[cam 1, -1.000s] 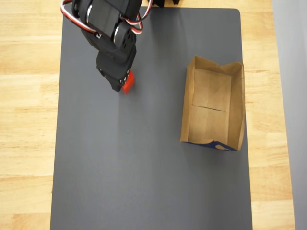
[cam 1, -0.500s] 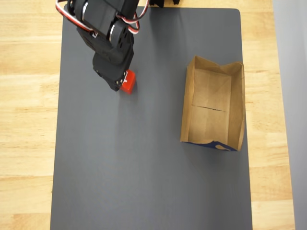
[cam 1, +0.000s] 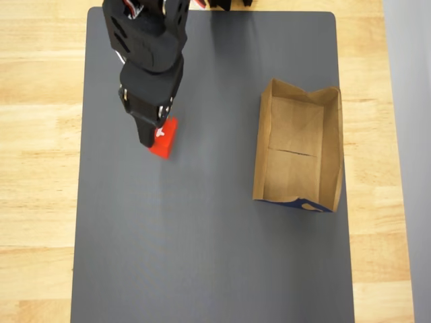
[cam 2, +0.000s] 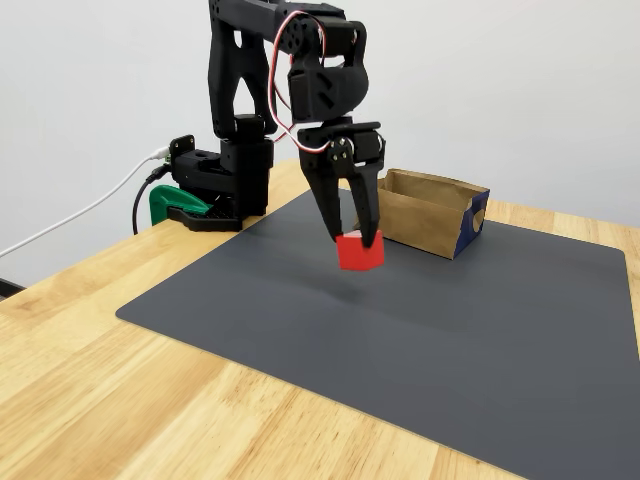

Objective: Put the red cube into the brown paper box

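The red cube hangs clear of the dark mat, held between the black fingers of my gripper, which is shut on it. In the fixed view a gap shows between the cube and its shadow on the mat. The brown paper box stands open on the mat, well to the right of the cube in the overhead view and behind it to the right in the fixed view. Nothing lies inside the box, and dark blue print marks its near end.
A dark grey mat covers the wooden table. The arm's black base with a green clamp sits at the table's back left, with cables running off it.
The gripper has risen from the mat with the red cube in it, and in the overhead view it has shifted down and slightly left.
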You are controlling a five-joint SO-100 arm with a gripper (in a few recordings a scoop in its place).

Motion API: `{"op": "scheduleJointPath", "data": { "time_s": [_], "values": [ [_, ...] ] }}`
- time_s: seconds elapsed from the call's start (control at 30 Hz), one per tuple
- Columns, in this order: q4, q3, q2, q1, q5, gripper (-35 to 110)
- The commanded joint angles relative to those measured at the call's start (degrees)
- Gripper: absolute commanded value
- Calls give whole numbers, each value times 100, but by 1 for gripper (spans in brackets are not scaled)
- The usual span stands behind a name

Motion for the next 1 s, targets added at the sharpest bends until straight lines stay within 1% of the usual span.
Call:
{"op": "scheduleJointPath", "data": {
  "time_s": [0.0, 0.17, 0.33, 0.47, 0.67, 0.77, 0.97],
  "values": [
    [-352, 290, 914, -114, -193, 0],
    [-773, 1107, 2127, -633, -431, 0],
    [-817, 1767, 3278, -1274, -624, 0],
    [-949, 2153, 3823, -1863, -677, 0],
    [-1204, 2417, 4061, -2698, -334, 0],
    [-1538, 2637, 4113, -3120, -167, 0],
    [-1670, 2698, 3718, -4087, -9, 0]
  ]
}}
